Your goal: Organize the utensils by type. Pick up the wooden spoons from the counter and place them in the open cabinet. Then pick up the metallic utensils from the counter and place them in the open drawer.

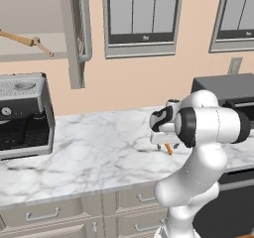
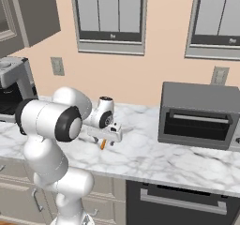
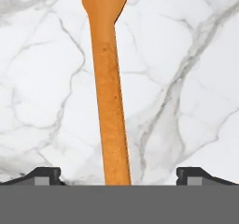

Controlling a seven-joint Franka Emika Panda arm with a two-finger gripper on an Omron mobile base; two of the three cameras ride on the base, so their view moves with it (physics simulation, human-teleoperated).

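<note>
A slim orange wooden spoon lies on the white marble counter [image 1: 99,152], its handle running between my two fingertips in the hand view. My gripper [image 1: 163,144] [image 2: 107,138] hangs just above it, open, jaws wide apart on either side of the handle. Part of the spoon [image 1: 169,148] [image 2: 103,145] pokes out below the hand. Two wooden spoons, a larger one [image 1: 20,38] and a smaller one [image 1: 45,48], lie on the shelf of the open cabinet [image 1: 74,38] at upper left. The open drawer is out of view.
A coffee machine [image 1: 22,113] stands on the counter's left end and a grey toaster oven [image 2: 199,114] on its right. Shut drawer fronts [image 1: 42,214] run below the counter, with a dark appliance front [image 2: 178,200] beside them.
</note>
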